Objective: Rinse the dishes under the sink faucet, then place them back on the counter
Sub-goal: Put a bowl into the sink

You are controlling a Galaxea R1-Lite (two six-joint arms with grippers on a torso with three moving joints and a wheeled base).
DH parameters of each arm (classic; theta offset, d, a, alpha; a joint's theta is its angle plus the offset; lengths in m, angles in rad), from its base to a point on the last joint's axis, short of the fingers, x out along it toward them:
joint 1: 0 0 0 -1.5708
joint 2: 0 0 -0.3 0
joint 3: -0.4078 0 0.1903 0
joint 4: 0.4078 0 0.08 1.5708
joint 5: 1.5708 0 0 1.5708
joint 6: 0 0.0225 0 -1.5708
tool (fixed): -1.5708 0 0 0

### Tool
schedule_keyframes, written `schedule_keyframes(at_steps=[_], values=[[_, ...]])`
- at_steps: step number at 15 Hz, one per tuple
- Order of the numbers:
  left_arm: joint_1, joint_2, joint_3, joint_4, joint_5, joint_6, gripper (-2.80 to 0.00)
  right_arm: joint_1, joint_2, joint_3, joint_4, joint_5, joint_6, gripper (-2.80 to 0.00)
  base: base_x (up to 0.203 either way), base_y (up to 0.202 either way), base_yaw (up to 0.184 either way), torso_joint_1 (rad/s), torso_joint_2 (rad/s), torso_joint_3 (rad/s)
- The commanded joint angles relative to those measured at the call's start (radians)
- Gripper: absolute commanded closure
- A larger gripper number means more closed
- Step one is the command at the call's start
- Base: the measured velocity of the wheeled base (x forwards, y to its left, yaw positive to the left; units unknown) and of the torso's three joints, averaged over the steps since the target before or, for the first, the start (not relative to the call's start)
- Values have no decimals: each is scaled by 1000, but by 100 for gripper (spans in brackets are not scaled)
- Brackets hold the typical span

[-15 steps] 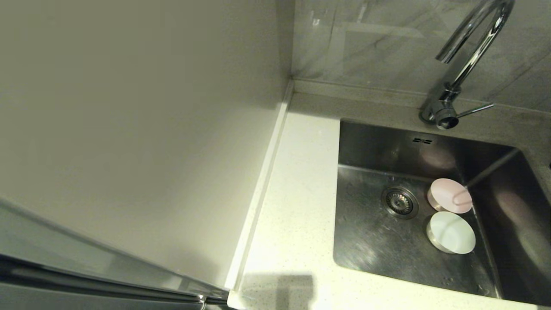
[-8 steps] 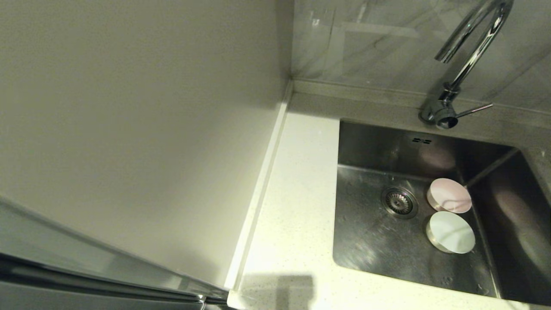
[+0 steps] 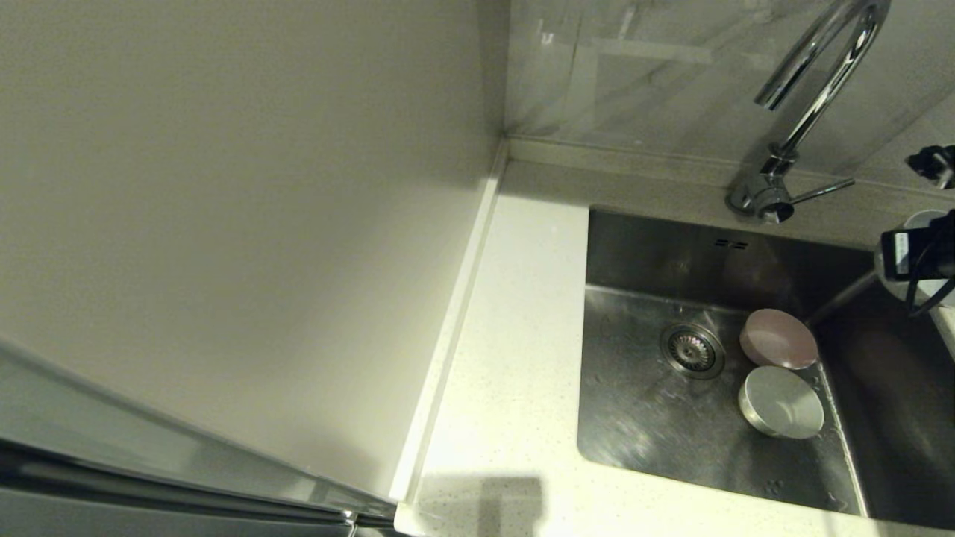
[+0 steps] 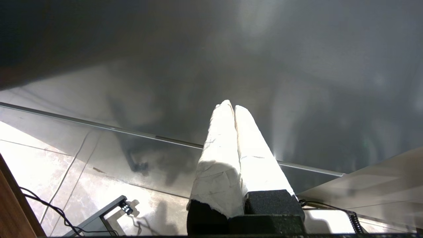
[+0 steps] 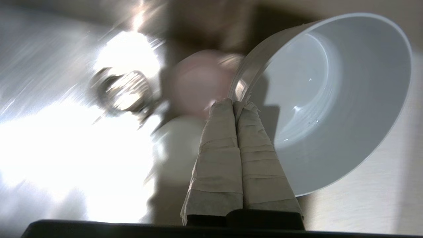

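Pale blue bowl (image 5: 330, 109): rim pinched in right gripper (image 5: 235, 105) jaws, at sink's (image 3: 642, 425) right edge, faucet (image 3: 813, 89) spout leftward and above (left gripper (image 4: 234, 107) parked, jaws pressed together).

The counter (image 3: 515, 358) strip at centre frame lies bare, hemmed at left by the tall off-white panel (image 3: 239, 224). In the sink (image 3: 642, 425), the pink bowl (image 3: 780, 339) and mint-white bowl (image 3: 782, 403) crowd the right-hand floor beside the drain strainer (image 3: 692, 350), leaving the lower-left floor free. The faucet (image 3: 809, 97) arches over the upper right, and the right pincer (image 5: 235, 103), pinching the pale blue bowl (image 5: 330, 99), fills the right edge.
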Motion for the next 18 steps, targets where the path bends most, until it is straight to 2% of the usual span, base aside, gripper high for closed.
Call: schedule_keyframes(at_steps=[1,4,8,14,18], values=[[1,-4,0,0,0,-1,0,140,-6,30,27,-39,0,0,0,0,0,0,0,0],[1,-4,0,0,0,-1,0,297,69,90,37,-110,1,0,0,0,0,0,0,0],[1,-3,0,0,0,-1,0,408,182,79,29,-187,45,0,0,0,0,0,0,0],[0,-3,0,0,0,-1,0,468,325,64,30,-225,56,0,0,0,0,0,0,0],[1,-4,0,0,0,-1,0,485,440,3,29,-245,62,0,0,0,0,0,0,0]])
